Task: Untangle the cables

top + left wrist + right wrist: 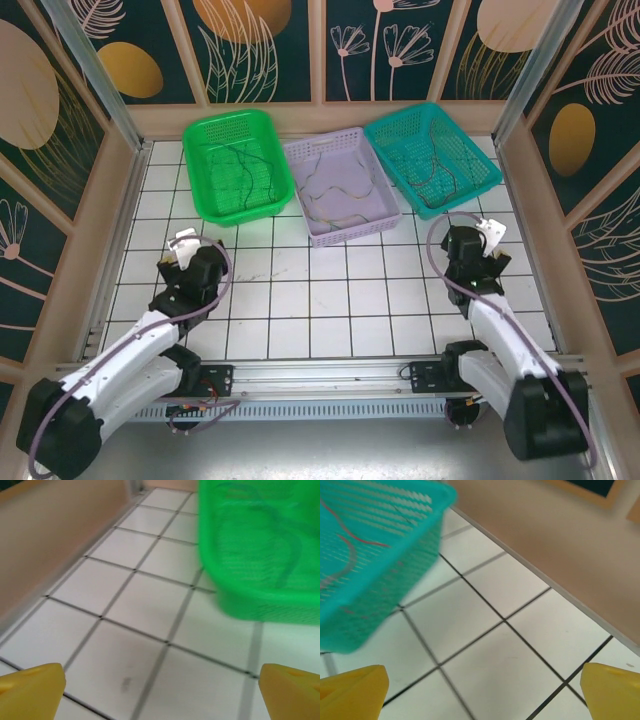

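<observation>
**tilefan:** what's on your feed right now?

**me:** Biggest first: the white tiled table (pixel 320 300). I'm driving from the near edge, with the left arm (pixel 140 350) reaching in from 7 o'clock and the right arm (pixel 500 330) from 5. Along the far side three baskets sit edge to edge: the green basket (pixel 236 116) at 11 o'clock, the lilac basket (pixel 355 232) at 12 and the teal basket (pixel 395 170) at 1.

**tilefan:** claws holding anything?

**me:** Nope, both released. The left gripper (pixel 162 692) is around 9 o'clock on the table. Its jaws are spread wide, with bare tile between its yellow fingertips (pixel 32 687). On its wrist cam the green basket sits at 1 o'clock, a bit blurry. The right gripper (pixel 482 692) is around 3 o'clock, just as wide and gripping nothing. The teal basket's corner is at 10 o'clock on its cam.

**tilefan:** so where are the wires?

**me:** The cables (pixel 340 192) are lying in the baskets. The lilac one holds thin yellowish and dark strands, the green one a few dark strands, and the teal one a few more. My right wrist cam picks out a red wire (pixel 370 542) through the teal mesh.
</observation>
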Motion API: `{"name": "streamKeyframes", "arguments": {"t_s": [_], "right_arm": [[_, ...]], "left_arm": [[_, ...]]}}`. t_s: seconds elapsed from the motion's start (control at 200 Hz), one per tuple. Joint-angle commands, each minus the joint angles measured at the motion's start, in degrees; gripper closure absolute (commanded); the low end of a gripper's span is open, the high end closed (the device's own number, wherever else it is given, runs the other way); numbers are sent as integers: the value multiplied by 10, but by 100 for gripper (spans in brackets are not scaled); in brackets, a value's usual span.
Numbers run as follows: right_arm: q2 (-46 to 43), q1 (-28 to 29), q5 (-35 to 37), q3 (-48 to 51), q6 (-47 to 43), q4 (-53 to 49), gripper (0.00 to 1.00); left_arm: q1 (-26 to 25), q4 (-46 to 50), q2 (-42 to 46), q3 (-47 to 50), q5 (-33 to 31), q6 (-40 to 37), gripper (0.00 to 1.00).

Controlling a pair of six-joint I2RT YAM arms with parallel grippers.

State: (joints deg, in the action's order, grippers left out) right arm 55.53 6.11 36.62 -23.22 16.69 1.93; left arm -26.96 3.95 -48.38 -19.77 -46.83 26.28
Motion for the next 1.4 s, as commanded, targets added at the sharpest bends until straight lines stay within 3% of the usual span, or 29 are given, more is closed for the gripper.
{"name": "streamKeyframes", "arguments": {"t_s": [0.0,0.1,0.275,0.425,0.581,0.676,0.776,0.986,1.076,1.111,1.171,1.226,1.296,1.396], "right_arm": [[83,-46,-61,22,-33,195,1],[146,-51,-118,63,-62,359,1],[234,-80,-195,61,-77,514,1],[289,-96,-238,32,-82,536,1],[300,-78,-304,86,-132,649,1],[330,-76,-317,120,-142,744,1],[324,-72,-282,117,-131,726,1],[326,-67,-265,117,-131,727,1],[325,-66,-264,116,-131,726,1],[325,-66,-263,116,-131,728,1],[326,-65,-263,116,-132,726,1],[326,-65,-262,115,-133,725,1],[326,-63,-263,114,-135,724,1],[327,-60,-270,112,-142,720,1]], "left_arm": [[55,-249,-34,51,-2,-148,1],[108,-304,-124,43,88,-152,1],[166,-433,-239,22,174,-152,1],[210,-558,-311,4,249,-153,1],[227,-528,-344,-35,352,-202,1],[227,-621,-308,27,361,-227,1],[228,-694,-285,75,345,-229,1],[229,-626,-326,15,320,-224,1],[232,-674,-384,4,298,-225,1],[238,-633,-377,-9,309,-220,1],[240,-661,-369,8,310,-221,1],[239,-748,-365,61,294,-212,1],[240,-942,-405,134,272,-209,1],[241,-847,-387,104,283,-208,1]]}}
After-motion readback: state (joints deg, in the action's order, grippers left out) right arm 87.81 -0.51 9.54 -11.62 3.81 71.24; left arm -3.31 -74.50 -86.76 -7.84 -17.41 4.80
